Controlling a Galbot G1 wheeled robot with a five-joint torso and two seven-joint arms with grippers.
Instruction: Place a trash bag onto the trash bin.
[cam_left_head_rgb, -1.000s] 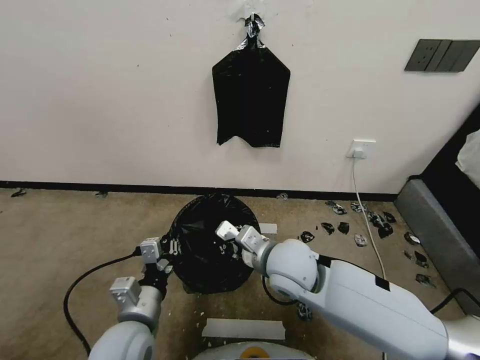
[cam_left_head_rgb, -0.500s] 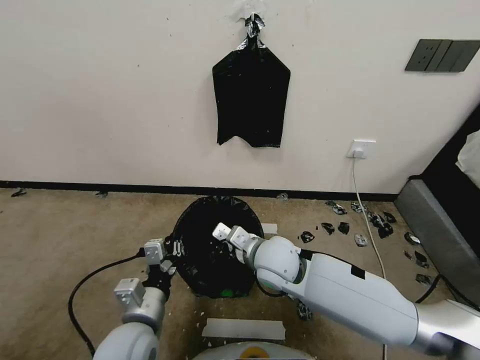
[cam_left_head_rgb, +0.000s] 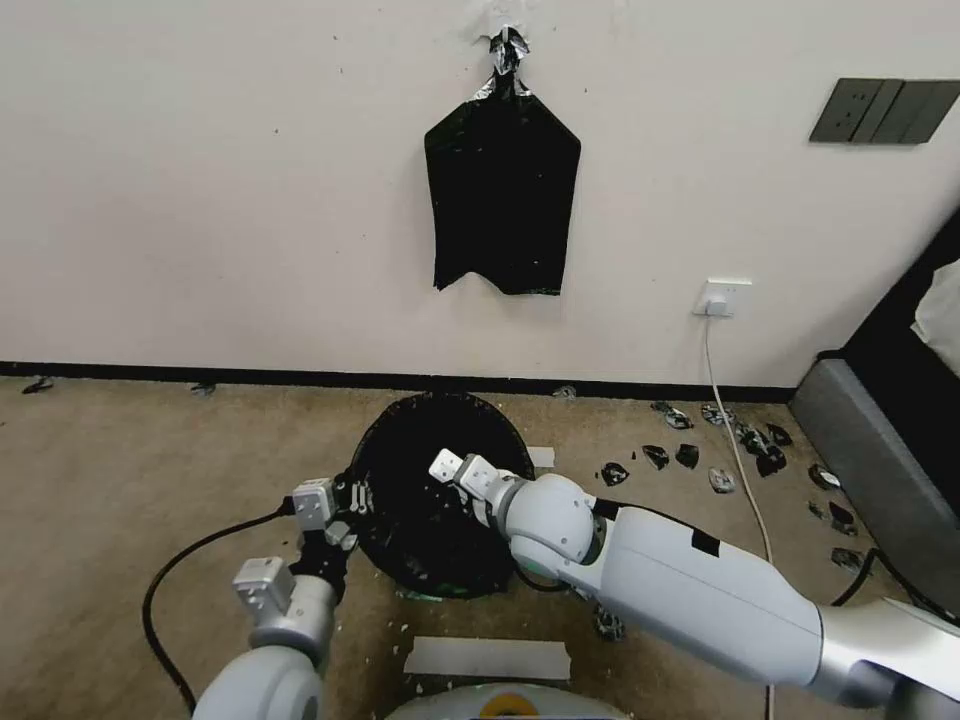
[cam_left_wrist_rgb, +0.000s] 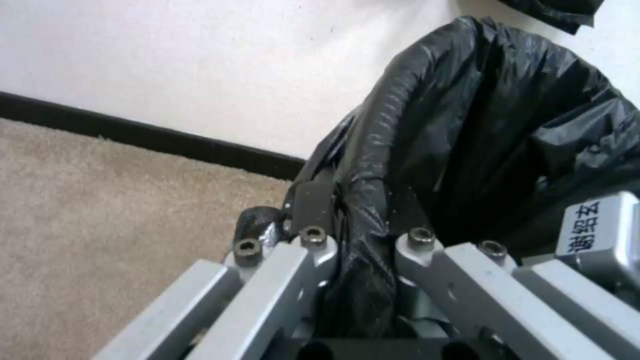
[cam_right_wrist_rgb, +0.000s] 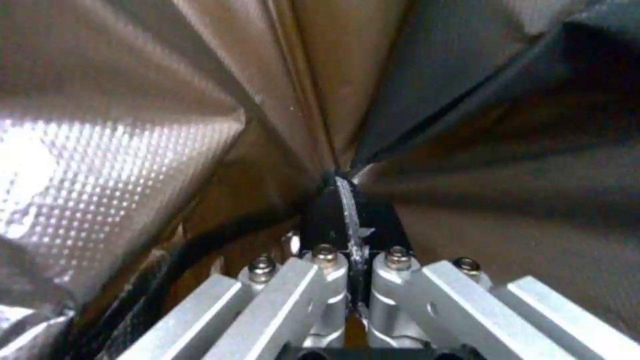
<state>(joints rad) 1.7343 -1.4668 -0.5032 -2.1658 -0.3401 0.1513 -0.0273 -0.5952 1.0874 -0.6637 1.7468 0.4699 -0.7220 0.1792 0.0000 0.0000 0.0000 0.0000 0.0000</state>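
With trash bag (cam_left_head_rgb: 430, 500) draped over trash bin on floor near wall, left gripper (cam_left_wrist_rgb: 360, 250) clamps bag edge at bin's left side, jaws closed on film. Right gripper (cam_right_wrist_rgb: 350, 235), jaws pinched shut on film, pushes bag's middle down inside bin, probably to line it.

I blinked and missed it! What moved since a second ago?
The trash bag slid lower, its mouth opening wider. The right pincer dropped slightly toward the robot, the left pincer edged right; both keep pinching plastic. The black bag on the wall stayed.
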